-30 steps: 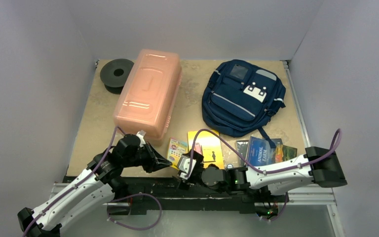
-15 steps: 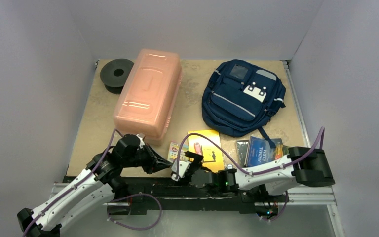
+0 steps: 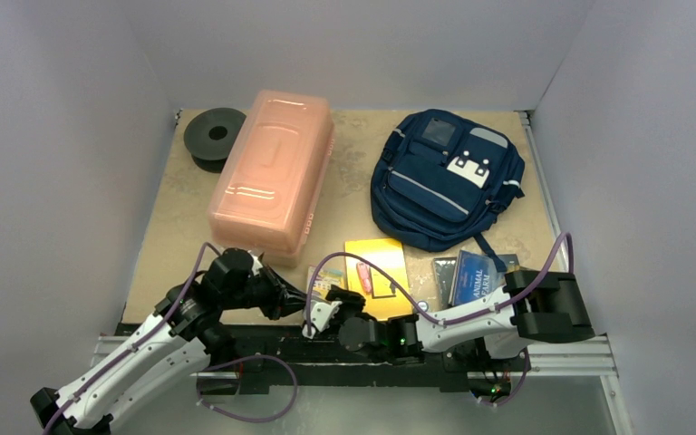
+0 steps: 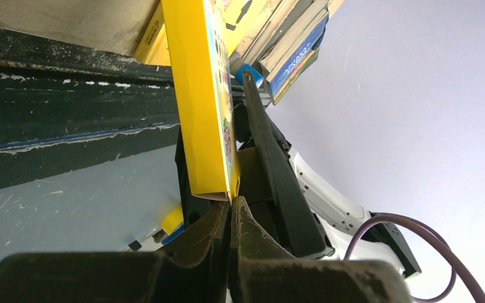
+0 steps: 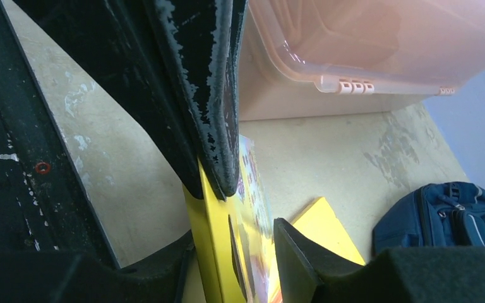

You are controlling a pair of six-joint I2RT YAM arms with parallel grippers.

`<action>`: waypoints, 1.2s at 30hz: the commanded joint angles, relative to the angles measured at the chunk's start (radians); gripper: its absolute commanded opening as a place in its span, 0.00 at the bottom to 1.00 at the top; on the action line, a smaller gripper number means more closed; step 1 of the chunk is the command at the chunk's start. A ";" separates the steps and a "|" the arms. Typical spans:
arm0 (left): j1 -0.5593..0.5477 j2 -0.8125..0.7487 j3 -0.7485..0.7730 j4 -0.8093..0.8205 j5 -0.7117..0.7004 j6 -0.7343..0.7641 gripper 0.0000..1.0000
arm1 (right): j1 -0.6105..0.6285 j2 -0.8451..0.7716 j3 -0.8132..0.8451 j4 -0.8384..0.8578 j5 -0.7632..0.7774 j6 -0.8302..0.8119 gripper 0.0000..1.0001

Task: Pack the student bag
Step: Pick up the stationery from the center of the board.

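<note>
The student bag [image 3: 449, 177] lies zipped at the back right, and its corner [image 5: 445, 214] shows in the right wrist view. A small yellow box [image 3: 325, 281] is held up in the air over the table's front. My left gripper [image 3: 297, 294] is shut on the edge of this box [image 4: 199, 95], its tips [image 4: 230, 202] pinching one corner. My right gripper [image 3: 319, 313] straddles the same box [image 5: 224, 265] from the other side. The jaws [image 5: 233, 230] are open: one finger lies against the box and the other stands a little off its printed face. The left gripper's fingers [image 5: 208, 95] clamp the box just above.
A long pink plastic box [image 3: 272, 172] stands at the back left, with a black spool [image 3: 215, 134] to its left. A yellow book [image 3: 379, 267] and a stack of books [image 3: 478, 276] lie near the front edge. The black rail [image 3: 263, 340] runs just below both grippers.
My right arm has moved down a little at the small yellow box and its jaws have narrowed around it. The left gripper has shifted slightly, still shut on the box.
</note>
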 commanded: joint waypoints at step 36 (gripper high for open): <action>0.000 0.057 0.509 -0.203 -0.029 1.395 0.87 | -0.425 -0.491 0.256 -0.616 -1.091 0.491 0.14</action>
